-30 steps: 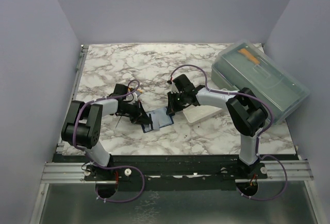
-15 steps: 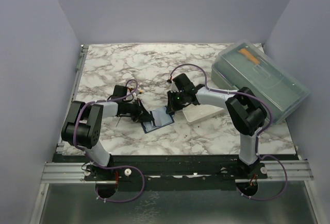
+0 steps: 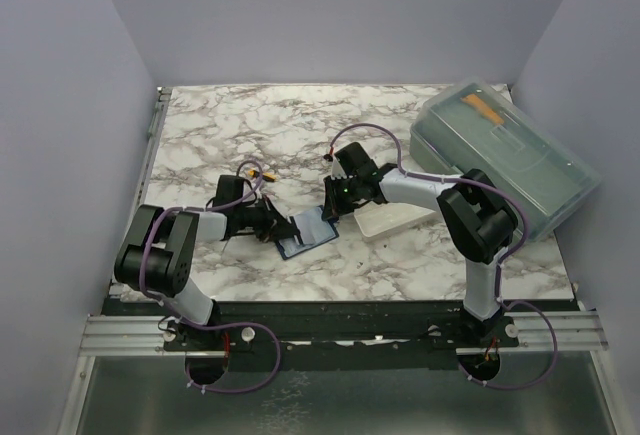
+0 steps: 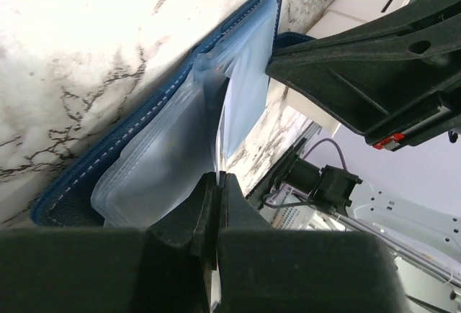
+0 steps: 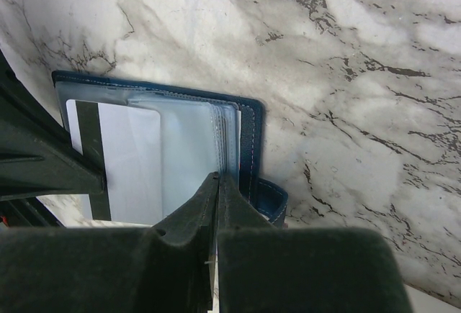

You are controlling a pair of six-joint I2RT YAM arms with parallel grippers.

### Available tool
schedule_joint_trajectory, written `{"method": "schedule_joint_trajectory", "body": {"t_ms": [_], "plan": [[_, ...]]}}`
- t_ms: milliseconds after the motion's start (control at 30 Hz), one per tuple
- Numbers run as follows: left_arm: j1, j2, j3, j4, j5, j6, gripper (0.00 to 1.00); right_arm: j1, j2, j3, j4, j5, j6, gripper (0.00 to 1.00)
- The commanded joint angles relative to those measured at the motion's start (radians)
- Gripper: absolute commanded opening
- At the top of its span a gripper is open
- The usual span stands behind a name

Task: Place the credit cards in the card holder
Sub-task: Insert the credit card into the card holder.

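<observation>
The navy card holder lies open on the marble between my two grippers. My left gripper comes at it from the left and is shut on the near edge of a pale credit card. The far end of that card sits among the holder's clear sleeves. In the right wrist view the card shows a black stripe in front of a sleeve. My right gripper is shut on the sleeves beside the navy edge of the card holder, opposite the left gripper.
A white tray lies just right of the holder, under the right arm. A large translucent grey-green box stands tilted at the back right. A small yellow-and-black object sits behind the left arm.
The left arm has shifted a little at the holder. The holder's raised left flap has come down. The right arm has barely moved.
</observation>
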Motion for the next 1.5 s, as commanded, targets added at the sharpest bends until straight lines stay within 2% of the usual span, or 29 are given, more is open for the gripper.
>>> {"method": "schedule_joint_trajectory", "body": {"t_ms": [0, 400, 800, 867, 967, 1033, 1167, 1333, 1467], "plan": [[0.001, -0.023, -0.053, 0.149, -0.086, -0.078, 0.00, -0.015, 0.052, -0.011, -0.037, 0.008, -0.038, 0.05], [-0.044, -0.032, -0.122, 0.383, -0.135, -0.202, 0.00, -0.015, 0.051, -0.021, -0.021, -0.019, -0.024, 0.05], [-0.064, 0.000, -0.132, 0.394, -0.151, -0.170, 0.00, -0.015, 0.033, -0.001, -0.047, -0.008, -0.031, 0.08], [-0.064, -0.010, -0.130, 0.358, -0.164, -0.164, 0.04, -0.014, 0.030, 0.000, -0.053, -0.003, -0.035, 0.08], [-0.068, -0.049, -0.114, 0.246, -0.210, -0.120, 0.24, -0.014, 0.021, 0.001, -0.064, 0.008, -0.041, 0.08], [-0.073, -0.085, -0.085, 0.128, -0.258, -0.059, 0.33, -0.015, 0.018, 0.001, -0.068, 0.008, -0.045, 0.08], [-0.074, -0.140, -0.039, -0.058, -0.344, 0.011, 0.44, -0.015, 0.018, 0.003, -0.073, 0.009, -0.048, 0.08], [-0.080, -0.169, -0.019, -0.124, -0.375, 0.026, 0.47, -0.015, 0.024, 0.007, -0.067, -0.002, -0.044, 0.08], [-0.108, -0.145, 0.005, -0.137, -0.398, 0.025, 0.42, -0.014, 0.025, 0.007, -0.063, -0.011, -0.043, 0.08]]}}
